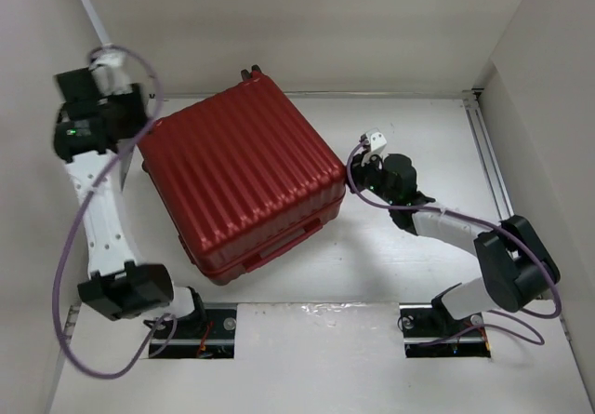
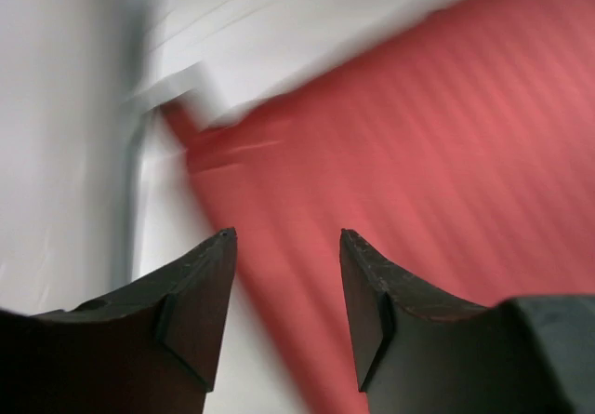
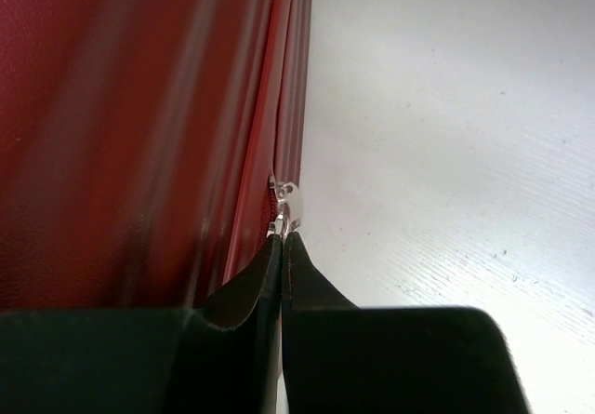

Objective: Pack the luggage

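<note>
On the table point(image 1: 390, 274) in the top external view, the luggage point(image 1: 244, 177) lay flat and closed, ribbed red shell up, turned diagonally. It was beside both sets of jaws: the left gripper point(image 1: 138, 126) was at its far-left corner and the right gripper point(image 1: 358, 180) at its right-hand corner. The left arm was reared up along the left wall and the right arm bent in low from the right. How far either pair of jaws was parted couldn't be told from up here.

Left wrist view, heavily blurred: the left gripper point(image 2: 286, 237) had its jaws apart with nothing between them. The luggage point(image 2: 446, 153) filled the area ahead and to the right of the fingers point(image 2: 200, 288). Its red ribs ran diagonally and its edge passed just ahead of the left fingertip. White table and wall were ahead-left of the jaws. Whether the fingers touched the shell couldn't be told.

Right wrist view: the right gripper point(image 3: 281, 239) had its jaws pressed together, pinching the lower end of a small silver zipper pull point(image 3: 284, 202) sticking out right at the tips. The luggage point(image 3: 121, 126) took up everything left of the jaws, side wall upright, with the zip seam running straight ahead from the fingertips. Bare white table point(image 3: 446, 153) was right of the jaws.
</note>
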Tool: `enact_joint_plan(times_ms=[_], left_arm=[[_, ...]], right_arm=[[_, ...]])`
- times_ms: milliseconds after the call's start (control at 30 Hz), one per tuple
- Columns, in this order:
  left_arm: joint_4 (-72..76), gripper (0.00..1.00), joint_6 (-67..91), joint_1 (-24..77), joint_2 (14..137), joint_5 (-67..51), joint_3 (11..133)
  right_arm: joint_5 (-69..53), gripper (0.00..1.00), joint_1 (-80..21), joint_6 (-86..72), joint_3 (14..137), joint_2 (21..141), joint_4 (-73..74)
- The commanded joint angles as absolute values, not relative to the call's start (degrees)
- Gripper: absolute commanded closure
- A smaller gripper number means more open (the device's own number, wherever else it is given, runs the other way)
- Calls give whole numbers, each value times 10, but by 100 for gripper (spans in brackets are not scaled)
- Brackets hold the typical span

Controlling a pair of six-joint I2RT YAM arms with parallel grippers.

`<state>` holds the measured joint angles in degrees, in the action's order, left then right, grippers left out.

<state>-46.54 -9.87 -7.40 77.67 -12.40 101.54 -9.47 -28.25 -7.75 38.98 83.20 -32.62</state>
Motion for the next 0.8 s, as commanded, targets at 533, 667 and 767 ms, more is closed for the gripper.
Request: enact_joint_plan(times_ms=[533,667,767], left_arm=[[-286,71,-108,-190,910,-64,698],[-298,71,-153,-53,1014,-59,794],[-335,71,-199,16,1097,-59,906]], right_arm=[[-90,100,-263,-18,382,773,-367],[-137,100,-263,-12,337,754,-419],[-162,100,-275,-12,306,728,-432]])
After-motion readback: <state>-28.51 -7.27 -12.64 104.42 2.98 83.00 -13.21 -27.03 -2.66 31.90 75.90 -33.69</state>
